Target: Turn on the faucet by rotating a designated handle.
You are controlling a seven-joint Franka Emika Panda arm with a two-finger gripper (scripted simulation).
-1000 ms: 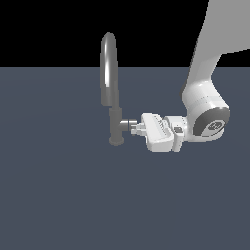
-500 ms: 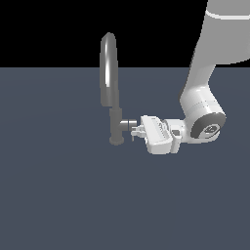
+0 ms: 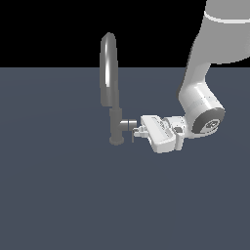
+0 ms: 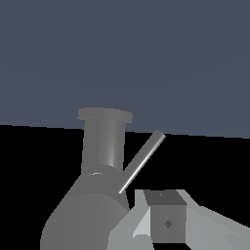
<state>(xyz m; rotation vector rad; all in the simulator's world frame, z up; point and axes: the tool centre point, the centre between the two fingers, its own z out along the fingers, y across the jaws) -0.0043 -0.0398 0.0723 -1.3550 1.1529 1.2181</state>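
Note:
The faucet [image 3: 110,88] is a tall grey gooseneck tap standing in the middle of the exterior view; in the wrist view its column [image 4: 103,141] shows close up. The handle [image 3: 127,124] is a short stub jutting from the column toward the exterior view's right, and its thin pin lever [image 3: 132,136] points down. In the wrist view the stub [image 4: 83,215] fills the near corner and the pin [image 4: 142,161] slants across. My gripper [image 3: 138,131] lies level, its tips against the pin's side. One finger [image 4: 167,222] shows beside the pin. The fingers look shut with nothing between them.
A flat dark blue-grey floor [image 3: 58,195] spreads all around the faucet's base. My white arm [image 3: 202,102] comes down from the upper part of the exterior view's right.
My gripper has crept slightly away from the faucet column, and the upper arm has leaned a little to the exterior view's left. The handle's pose looks almost the same.

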